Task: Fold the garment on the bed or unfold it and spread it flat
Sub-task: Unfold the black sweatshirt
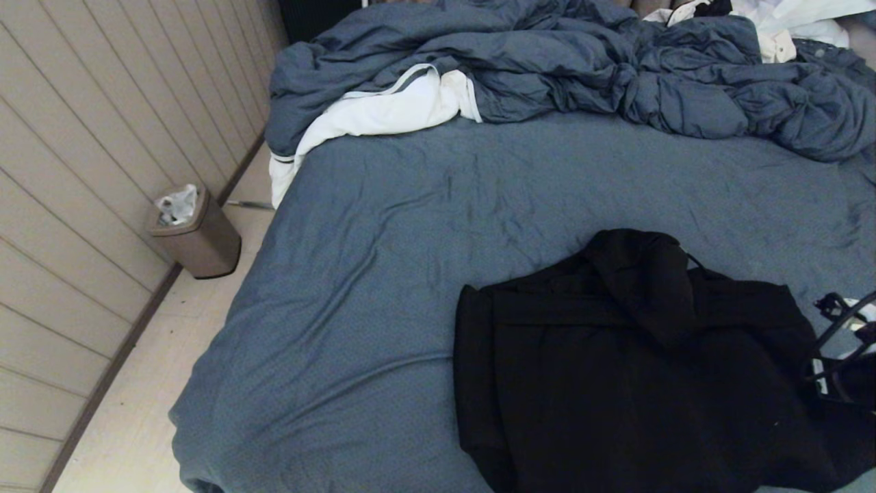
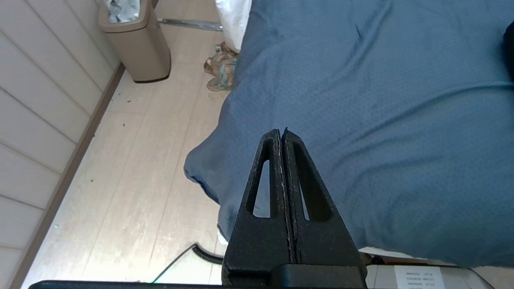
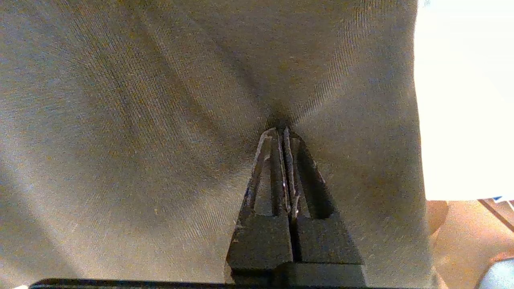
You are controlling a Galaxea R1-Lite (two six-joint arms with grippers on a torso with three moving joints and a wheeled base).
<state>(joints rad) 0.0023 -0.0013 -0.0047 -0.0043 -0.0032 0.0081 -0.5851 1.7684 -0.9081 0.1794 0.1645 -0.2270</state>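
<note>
The right gripper [image 3: 283, 130] is seen with jaws pressed together, tips pinched into a pucker of the garment [image 3: 160, 100]; the fabric is spread all round the jaws. In the head view the garment [image 1: 636, 363] is laid rumpled on the near part of the bed [image 1: 410, 239]. The left gripper [image 2: 281, 132] is parked, jaws pressed together and holding nothing, with the bed edge just beyond the tips.

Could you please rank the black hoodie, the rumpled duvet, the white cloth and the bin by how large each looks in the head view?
1. Black hoodie, nearer the camera and cut off by the frame, so the top two are unsure.
2. Rumpled duvet, which lies farther off.
3. White cloth.
4. Bin.
</note>
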